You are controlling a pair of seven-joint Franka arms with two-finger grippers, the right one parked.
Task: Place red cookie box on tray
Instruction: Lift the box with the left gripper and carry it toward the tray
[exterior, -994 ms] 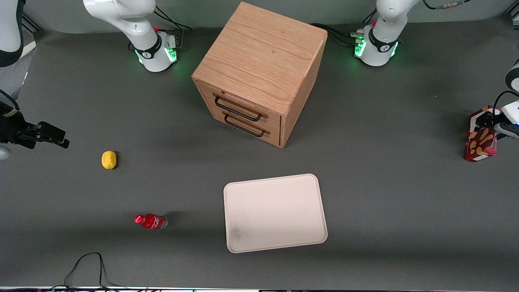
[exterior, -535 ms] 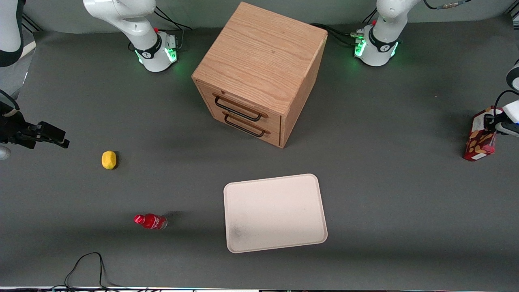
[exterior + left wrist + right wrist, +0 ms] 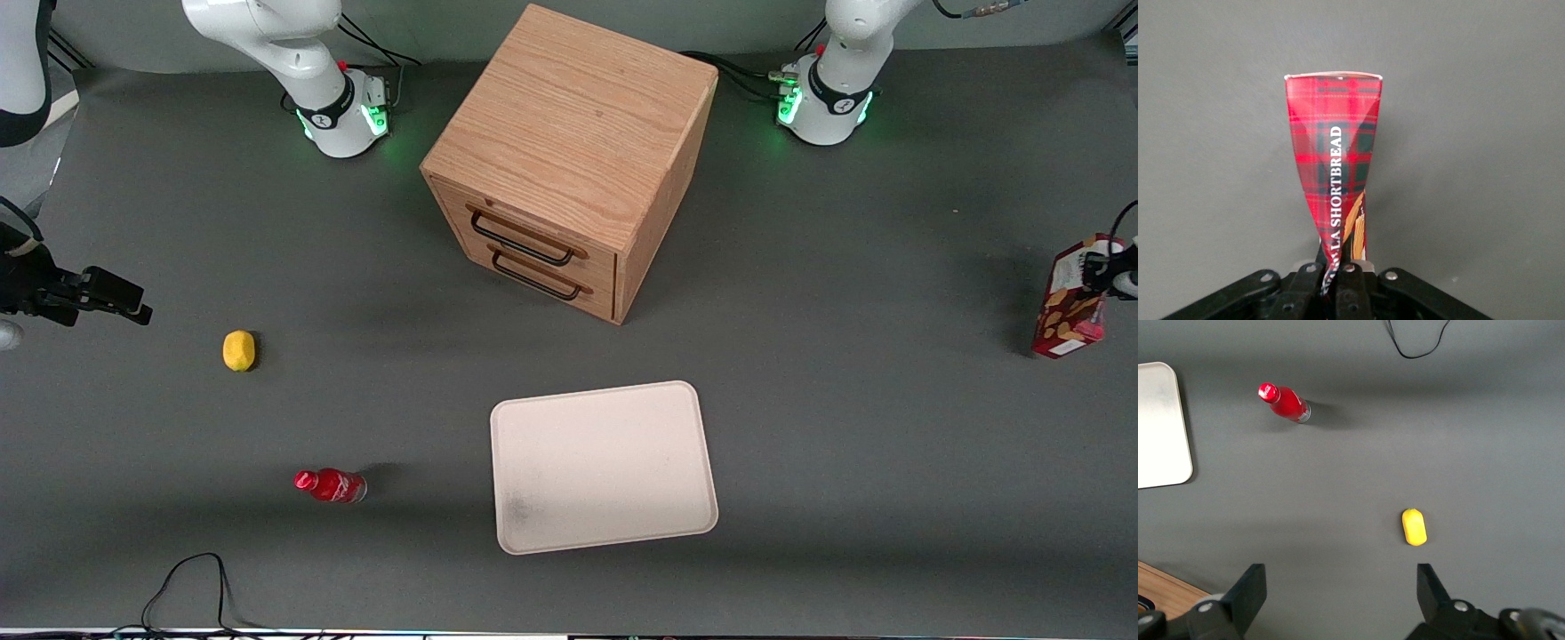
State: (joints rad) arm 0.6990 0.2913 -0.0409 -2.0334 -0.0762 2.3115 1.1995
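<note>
While clamped by its top end, red cookie box point(image 3: 1071, 302) hangs upright | gripper point(image 3: 1105, 271) grasps it for carrying | tray point(image 3: 605, 467) well apart, bare

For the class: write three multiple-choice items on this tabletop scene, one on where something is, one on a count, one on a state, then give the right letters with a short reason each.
1. Where is the red cookie box?
A. On the tray
B. At the working arm's end of the table
C. In a drawer

2. How many drawer handles does the wooden cabinet show?
A. One
B. Two
C. Four

3. What is the gripper doing?
A. Shut on the box
B. Open above the tray
C. Holding the bottle

Answers: 1 B, the box stands far sideways from the tray, which holds nothing. 2 B, two black handles sit one above the other. 3 A, the wrist view shows the fingers pinching the box's end.
</note>
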